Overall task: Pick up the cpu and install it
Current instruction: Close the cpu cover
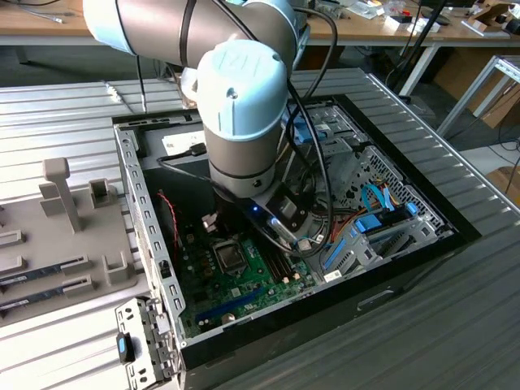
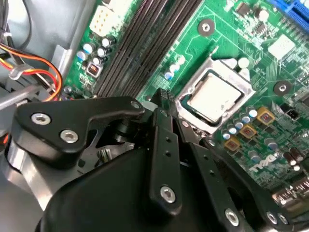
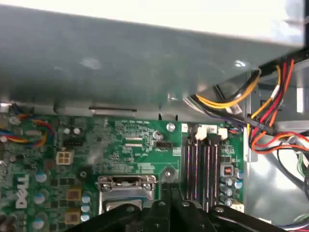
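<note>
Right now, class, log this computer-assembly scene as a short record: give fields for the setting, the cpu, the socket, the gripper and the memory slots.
setting: open computer case on a ribbed metal table
cpu: silver-topped chip lying in the socket on the green motherboard
socket: metal frame around the cpu
gripper: black gripper low over the board, its tip beside the socket; holds nothing
memory slots: long black slots beside the socket, apparently unfilled

Space above cpu (image 2: 214,98) open; memory slots (image 2: 140,48) and loose cables (image 3: 270,111) crowd one side, case wall (image 3: 120,63) behind.
</note>
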